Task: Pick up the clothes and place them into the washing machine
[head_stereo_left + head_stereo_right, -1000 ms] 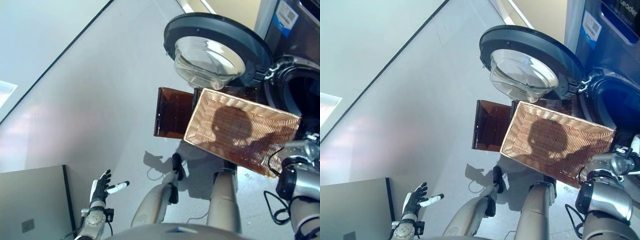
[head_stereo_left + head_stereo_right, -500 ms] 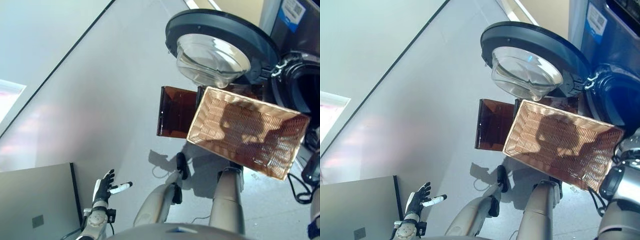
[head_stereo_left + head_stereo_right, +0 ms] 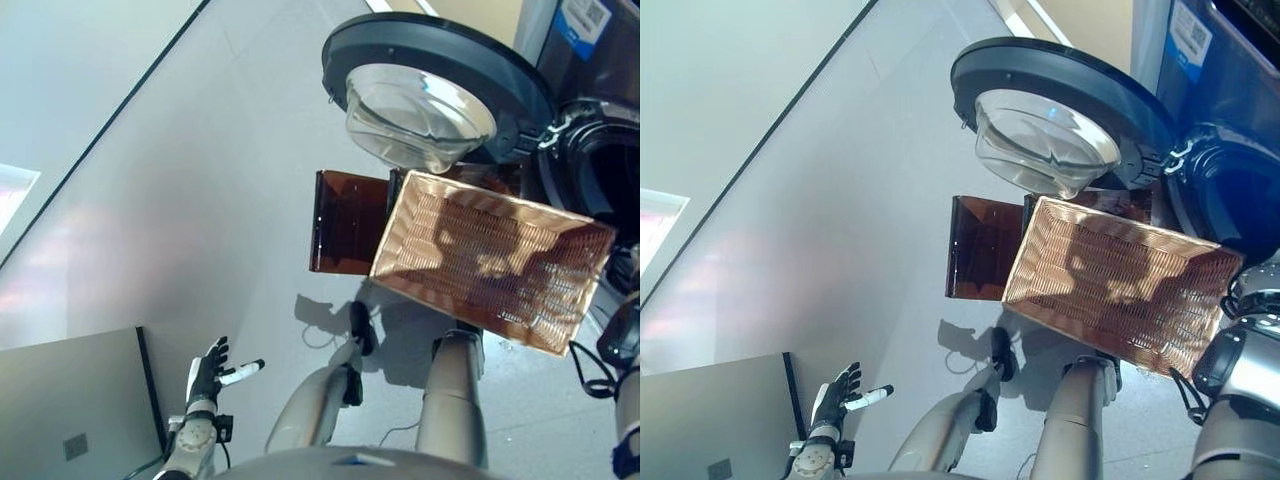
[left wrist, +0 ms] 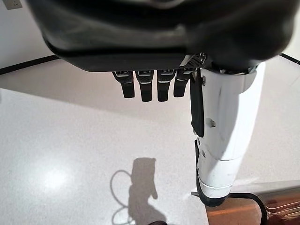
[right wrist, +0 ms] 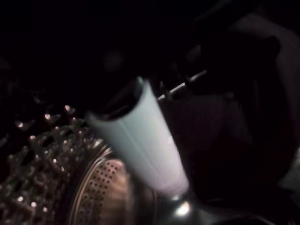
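The shallow wicker basket (image 3: 470,250) rests on the low dark brown box (image 3: 345,222) and holds no clothes. The washing machine's round door (image 3: 420,95) stands open above it, beside the dark drum opening (image 3: 600,180). My right arm (image 3: 1240,370) reaches toward that opening. My right hand (image 5: 140,136) is inside the drum, its white-covered thumb above the perforated metal wall (image 5: 56,187). Dark shapes lie past the thumb; I cannot tell if they are clothes. My left hand (image 3: 205,380) hangs open and empty at the lower left, with straight fingers (image 4: 145,86).
A grey flat-topped cabinet (image 3: 70,410) stands at the lower left by my left hand. Pale grey floor (image 3: 200,200) stretches left of the box and door. The open door overhangs the basket's far end.
The camera has shifted a little. My right arm has moved further right toward the drum opening and shows less in the eye views. The left hand and the basket have not moved.
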Motion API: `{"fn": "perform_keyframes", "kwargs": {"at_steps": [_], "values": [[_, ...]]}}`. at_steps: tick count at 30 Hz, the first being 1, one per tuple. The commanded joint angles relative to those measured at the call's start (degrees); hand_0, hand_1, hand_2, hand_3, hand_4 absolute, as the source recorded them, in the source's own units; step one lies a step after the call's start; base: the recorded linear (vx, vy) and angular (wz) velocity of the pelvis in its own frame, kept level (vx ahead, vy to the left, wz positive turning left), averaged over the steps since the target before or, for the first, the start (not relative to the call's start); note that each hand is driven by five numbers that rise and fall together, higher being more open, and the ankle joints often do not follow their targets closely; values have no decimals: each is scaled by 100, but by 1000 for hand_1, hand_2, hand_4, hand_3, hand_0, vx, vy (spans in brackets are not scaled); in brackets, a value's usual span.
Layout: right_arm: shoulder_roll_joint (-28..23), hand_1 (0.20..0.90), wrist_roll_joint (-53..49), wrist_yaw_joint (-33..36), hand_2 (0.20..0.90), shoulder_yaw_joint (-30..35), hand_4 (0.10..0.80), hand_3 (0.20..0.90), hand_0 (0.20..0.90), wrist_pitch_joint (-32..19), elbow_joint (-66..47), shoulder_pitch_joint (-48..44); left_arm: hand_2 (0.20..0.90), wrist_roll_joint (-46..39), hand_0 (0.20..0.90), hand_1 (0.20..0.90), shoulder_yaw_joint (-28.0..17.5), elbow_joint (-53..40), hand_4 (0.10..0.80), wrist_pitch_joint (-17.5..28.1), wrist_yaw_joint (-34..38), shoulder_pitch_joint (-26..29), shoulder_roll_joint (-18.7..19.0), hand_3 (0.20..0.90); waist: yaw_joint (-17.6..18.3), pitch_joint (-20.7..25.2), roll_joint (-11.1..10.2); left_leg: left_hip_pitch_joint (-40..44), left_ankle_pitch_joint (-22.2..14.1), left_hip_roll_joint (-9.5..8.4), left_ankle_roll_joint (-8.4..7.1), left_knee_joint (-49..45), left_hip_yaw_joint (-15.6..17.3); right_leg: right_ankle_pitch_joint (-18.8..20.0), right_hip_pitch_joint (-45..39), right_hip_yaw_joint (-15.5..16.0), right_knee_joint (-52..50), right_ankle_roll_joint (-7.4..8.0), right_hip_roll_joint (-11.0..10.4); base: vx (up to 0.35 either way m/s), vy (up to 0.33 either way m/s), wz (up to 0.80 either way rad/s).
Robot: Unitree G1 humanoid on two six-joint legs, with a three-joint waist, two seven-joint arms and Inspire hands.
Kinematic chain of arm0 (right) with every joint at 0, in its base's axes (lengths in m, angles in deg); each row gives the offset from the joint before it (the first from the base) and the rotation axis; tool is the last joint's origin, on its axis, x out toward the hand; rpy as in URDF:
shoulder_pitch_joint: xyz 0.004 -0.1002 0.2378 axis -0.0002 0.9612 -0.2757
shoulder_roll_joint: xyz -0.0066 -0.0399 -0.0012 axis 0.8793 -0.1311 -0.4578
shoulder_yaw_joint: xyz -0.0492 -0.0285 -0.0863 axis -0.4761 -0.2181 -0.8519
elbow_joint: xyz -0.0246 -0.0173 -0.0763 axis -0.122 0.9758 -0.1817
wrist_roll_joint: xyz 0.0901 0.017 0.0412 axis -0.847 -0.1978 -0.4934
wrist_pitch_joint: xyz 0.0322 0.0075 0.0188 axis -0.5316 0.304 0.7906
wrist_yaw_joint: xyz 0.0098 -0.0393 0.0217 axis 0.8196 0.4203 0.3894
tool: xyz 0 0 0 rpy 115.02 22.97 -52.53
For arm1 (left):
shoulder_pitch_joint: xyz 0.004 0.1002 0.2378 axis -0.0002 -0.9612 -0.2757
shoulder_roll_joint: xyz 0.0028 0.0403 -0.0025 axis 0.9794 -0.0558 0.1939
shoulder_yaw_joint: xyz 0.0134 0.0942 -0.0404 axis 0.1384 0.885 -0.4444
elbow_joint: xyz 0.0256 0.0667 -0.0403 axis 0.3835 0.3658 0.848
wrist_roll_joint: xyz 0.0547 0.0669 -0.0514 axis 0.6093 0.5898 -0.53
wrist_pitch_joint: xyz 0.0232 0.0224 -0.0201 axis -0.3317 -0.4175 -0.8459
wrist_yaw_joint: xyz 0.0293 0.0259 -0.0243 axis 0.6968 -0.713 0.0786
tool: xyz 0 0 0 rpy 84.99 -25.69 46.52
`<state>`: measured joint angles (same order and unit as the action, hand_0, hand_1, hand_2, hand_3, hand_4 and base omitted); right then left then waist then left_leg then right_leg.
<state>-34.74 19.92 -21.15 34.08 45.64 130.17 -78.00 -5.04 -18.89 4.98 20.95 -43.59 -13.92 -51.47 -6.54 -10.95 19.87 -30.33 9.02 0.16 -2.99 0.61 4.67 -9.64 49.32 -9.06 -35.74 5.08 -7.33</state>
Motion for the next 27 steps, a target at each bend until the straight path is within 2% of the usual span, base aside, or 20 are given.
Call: {"fn": "perform_keyframes", "kwargs": {"at_steps": [1,10,11,12,13,15,18,22,27], "values": [[-295,900,231,-376,900,-330,800,900,900,-491,-608,380,900,-255,900,900,-349,364,800,211,353,-61,400,900,11,397,-134,-148,-51,-120,-10,-28,34,686,-480,84,1292,-307,131,0,0,0],[-487,900,-16,-721,900,-380,800,900,900,-167,-12,342,900,-199,900,900,-470,322,800,173,267,-79,517,900,-49,424,-184,-186,-39,-139,-13,-67,9,688,-491,98,1276,-319,108,-18,16,4],[-558,900,445,-636,900,-571,800,900,900,87,39,371,900,-149,900,900,-509,339,800,184,263,-93,574,900,-38,406,-210,-164,-61,-151,-13,-72,4,655,-514,108,1267,-315,82,0,0,0],[-559,900,476,-607,900,-579,800,900,900,105,27,350,900,-145,900,900,-518,336,800,185,265,-90,565,900,-40,401,-200,-190,-30,-140,-12,-74,8,704,-491,106,1278,-318,95,-46,17,4],[-811,900,1620,-437,900,-1021,800,900,900,632,362,460,900,-68,900,900,-550,323,800,182,227,-78,663,900,-67,380,-260,-179,-33,-147,-12,-74,-3,692,-507,118,1272,-319,74,-83,6,1],[-1019,900,2910,-192,900,-1637,800,900,900,1113,410,419,900,-19,900,900,-619,244,800,234,201,-122,721,900,-63,320,-264,-200,0,-149,-11,-66,-7,739,-483,119,1289,-326,83,-77,8,2],[-1243,900,4174,67,900,-2360,800,900,900,1636,807,241,900,166,900,900,-708,70,800,242,204,-136,842,900,-95,295,-272,-240,41,-139,-11,-57,-28,775,-473,131,1304,-338,99,-53,2,1],[-1277,900,4920,116,900,-2817,800,900,900,1972,1049,116,900,270,900,900,-805,-11,800,212,233,-167,942,900,-133,311,-309,-319,87,-124,-6,-60,-45,857,-435,119,1344,-351,149,-19,-3,-2],[-1160,900,5538,-24,900,-3298,800,900,900,2107,983,76,900,305,900,900,-842,14,800,212,196,-224,894,900,-148,342,-348,-339,101,-105,3,-53,-34,905,-421,110,1389,-344,175,-8,6,-5]]}}
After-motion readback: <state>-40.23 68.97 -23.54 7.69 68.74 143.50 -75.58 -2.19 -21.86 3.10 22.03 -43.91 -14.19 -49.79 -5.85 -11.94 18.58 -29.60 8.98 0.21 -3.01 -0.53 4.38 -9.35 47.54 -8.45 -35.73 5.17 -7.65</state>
